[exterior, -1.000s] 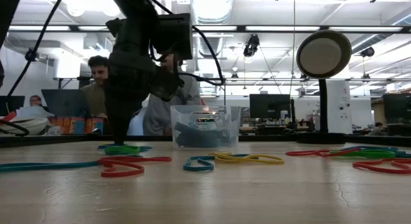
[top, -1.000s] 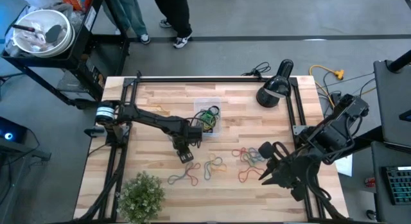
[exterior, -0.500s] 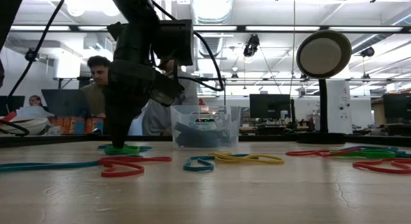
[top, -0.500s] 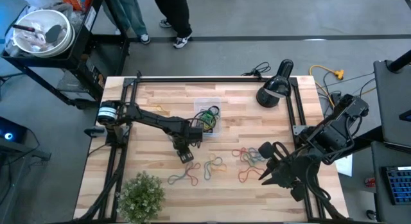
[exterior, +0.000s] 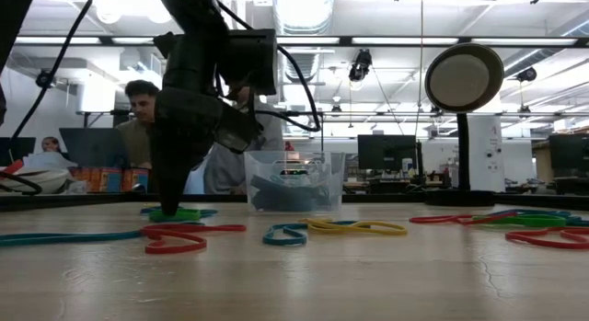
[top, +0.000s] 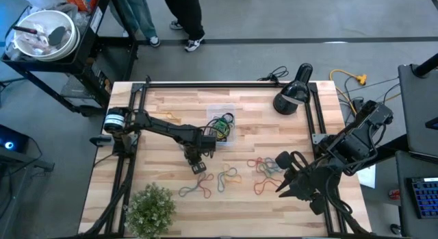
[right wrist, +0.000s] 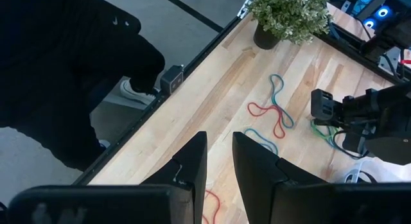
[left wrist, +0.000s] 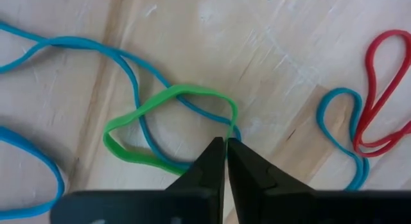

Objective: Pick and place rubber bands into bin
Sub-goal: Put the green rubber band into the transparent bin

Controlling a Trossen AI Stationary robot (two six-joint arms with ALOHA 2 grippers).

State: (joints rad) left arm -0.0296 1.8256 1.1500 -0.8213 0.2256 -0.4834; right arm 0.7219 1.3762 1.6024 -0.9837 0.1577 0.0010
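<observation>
We find the left claw [left wrist: 226, 144] pressed together on the worktop [left wrist: 270, 51], pinching the green band [left wrist: 168, 95] at its tips; the bin [top: 220, 124] stands just beyond. Risk: the crossing blue band [left wrist: 138, 89] lifts too.

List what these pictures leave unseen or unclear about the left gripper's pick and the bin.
- Left gripper: fingers shut at the green rubber band; the left wrist view does not show whether the band is pinched between the tips.
- High view: the arm covers that band.
- Bin: the tangled bands inside cannot be counted in the low or high view.
- Right gripper: it holds nothing visible.
</observation>
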